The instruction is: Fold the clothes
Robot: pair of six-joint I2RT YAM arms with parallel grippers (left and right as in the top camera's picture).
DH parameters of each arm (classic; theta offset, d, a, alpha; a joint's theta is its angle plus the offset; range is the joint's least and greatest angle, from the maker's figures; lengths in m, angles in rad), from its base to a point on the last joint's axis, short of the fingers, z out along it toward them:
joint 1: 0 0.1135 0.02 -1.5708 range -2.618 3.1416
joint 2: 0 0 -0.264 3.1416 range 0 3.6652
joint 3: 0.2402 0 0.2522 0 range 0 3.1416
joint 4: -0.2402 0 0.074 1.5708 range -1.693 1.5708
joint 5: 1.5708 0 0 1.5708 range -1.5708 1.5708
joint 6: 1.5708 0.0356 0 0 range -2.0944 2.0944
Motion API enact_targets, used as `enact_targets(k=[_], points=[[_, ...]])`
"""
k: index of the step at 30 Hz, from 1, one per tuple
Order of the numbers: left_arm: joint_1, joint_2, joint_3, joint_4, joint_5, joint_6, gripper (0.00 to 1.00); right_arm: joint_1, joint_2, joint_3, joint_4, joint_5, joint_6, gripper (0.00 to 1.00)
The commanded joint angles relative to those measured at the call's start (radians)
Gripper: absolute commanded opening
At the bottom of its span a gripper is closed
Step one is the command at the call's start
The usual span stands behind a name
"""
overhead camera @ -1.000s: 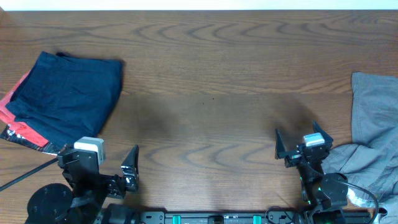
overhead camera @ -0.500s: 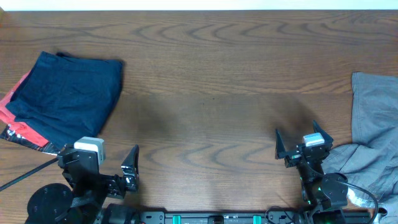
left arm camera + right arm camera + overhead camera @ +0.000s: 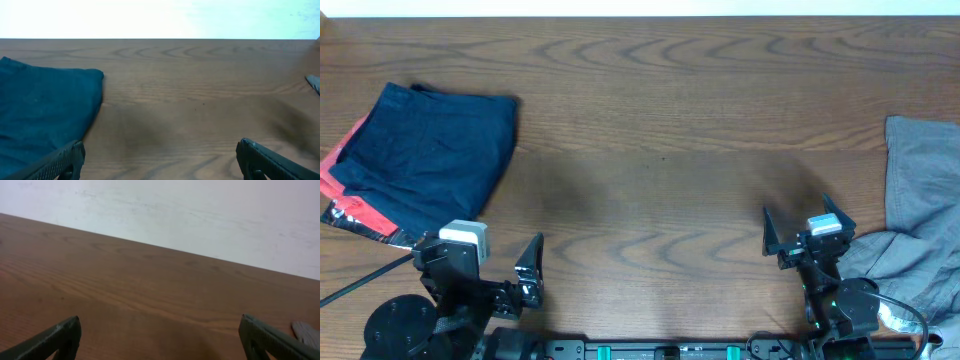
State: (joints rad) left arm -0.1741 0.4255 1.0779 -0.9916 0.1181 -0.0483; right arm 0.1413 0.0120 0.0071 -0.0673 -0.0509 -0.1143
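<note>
The clothes lie in two places. A folded dark navy garment sits at the table's left on top of a red one; the left wrist view shows the navy one too. A crumpled light grey garment lies at the right edge, a sliver of it showing in the right wrist view. My left gripper hovers near the front edge just below the navy garment, open and holding nothing. My right gripper stands open and holding nothing beside the grey garment's left side.
The brown wooden table stretches bare between the two piles. A white wall lies beyond its far edge. A black cable and the arm bases sit at the front edge.
</note>
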Motion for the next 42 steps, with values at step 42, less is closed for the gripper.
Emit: enact_targets(k=[42], points=[[0.125,-0.424,-1.074,1.030,-0.066,0.037,0.98,-0.006,-0.006,-0.002,-0.004,0.010,-0.011,0.99]])
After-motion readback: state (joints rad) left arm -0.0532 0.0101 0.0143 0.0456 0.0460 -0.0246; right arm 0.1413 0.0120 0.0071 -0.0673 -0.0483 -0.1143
